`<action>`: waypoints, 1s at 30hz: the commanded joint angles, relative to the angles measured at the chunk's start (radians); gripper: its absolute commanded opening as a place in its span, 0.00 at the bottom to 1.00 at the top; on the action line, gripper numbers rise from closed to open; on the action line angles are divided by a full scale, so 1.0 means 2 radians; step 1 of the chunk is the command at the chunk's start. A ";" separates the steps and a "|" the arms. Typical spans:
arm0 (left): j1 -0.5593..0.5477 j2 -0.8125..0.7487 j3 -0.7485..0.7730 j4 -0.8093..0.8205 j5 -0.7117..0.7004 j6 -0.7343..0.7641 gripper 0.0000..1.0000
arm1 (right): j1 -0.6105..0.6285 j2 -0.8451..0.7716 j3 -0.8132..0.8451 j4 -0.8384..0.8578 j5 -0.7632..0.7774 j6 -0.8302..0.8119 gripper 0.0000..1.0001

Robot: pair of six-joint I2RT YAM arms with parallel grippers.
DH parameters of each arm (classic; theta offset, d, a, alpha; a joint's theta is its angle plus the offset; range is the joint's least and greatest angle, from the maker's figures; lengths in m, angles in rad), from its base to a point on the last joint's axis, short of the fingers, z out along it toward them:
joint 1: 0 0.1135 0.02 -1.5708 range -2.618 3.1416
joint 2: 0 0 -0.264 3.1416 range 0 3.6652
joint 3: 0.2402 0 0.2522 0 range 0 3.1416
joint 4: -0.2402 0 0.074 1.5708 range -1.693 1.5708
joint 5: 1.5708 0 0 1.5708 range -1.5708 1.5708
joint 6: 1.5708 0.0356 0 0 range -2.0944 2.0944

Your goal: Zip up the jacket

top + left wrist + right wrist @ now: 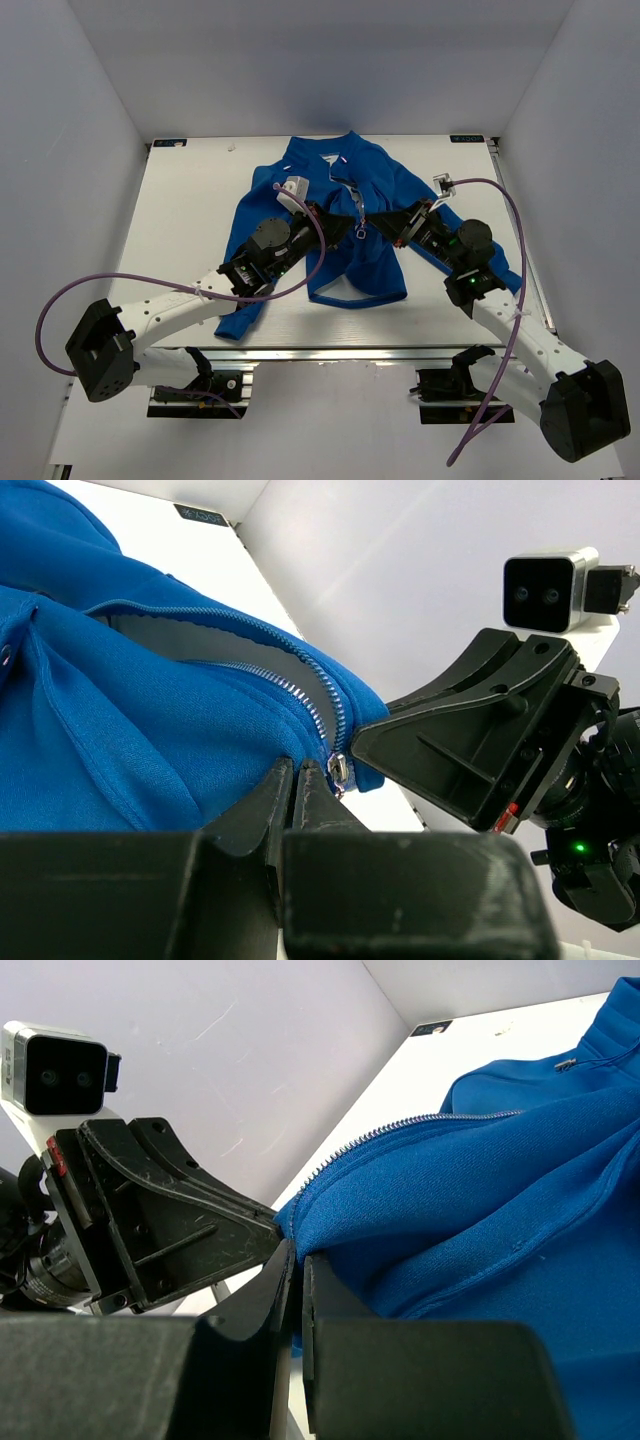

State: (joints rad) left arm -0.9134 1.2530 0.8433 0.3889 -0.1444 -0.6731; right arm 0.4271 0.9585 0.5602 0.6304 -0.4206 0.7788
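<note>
The royal-blue jacket (pixel 385 185) lies front up in the middle of the table, collar at the far side, with the zipper open on its upper part. My left gripper (pixel 347 230) and right gripper (pixel 372 228) meet tip to tip over the zipper at mid-chest. In the left wrist view the left gripper (pixel 295 768) is shut on the jacket's (pixel 120 740) front edge, right beside the silver zipper slider (pixel 341 771). In the right wrist view the right gripper (pixel 297 1250) is shut on the jacket's (pixel 500 1180) other front edge, with blue cloth between its jaws.
The white table (pixel 190 220) is boxed in by grey walls on three sides. Black labels sit at its far corners (pixel 170 143). Purple cables (pixel 505 200) loop off both arms. The jacket's sleeves spread toward both arms.
</note>
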 commanded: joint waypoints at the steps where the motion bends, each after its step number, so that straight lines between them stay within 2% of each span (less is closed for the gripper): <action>1: -0.001 -0.005 -0.002 0.026 0.027 0.000 0.00 | 0.003 0.003 0.031 0.044 0.000 0.006 0.00; 21: -0.001 -0.002 0.006 -0.028 0.156 0.077 0.00 | 0.003 0.014 0.053 0.019 -0.006 -0.015 0.00; 27: -0.001 0.010 0.012 -0.070 0.193 0.091 0.00 | 0.003 0.012 0.067 -0.027 -0.004 -0.044 0.00; 30: -0.002 0.015 0.014 -0.089 0.201 0.091 0.00 | 0.003 0.013 0.073 -0.080 -0.015 -0.064 0.00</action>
State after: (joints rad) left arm -0.8867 1.2697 0.8474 0.3008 0.0799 -0.4969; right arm 0.4271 0.9878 0.6285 0.4728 -0.4595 0.7040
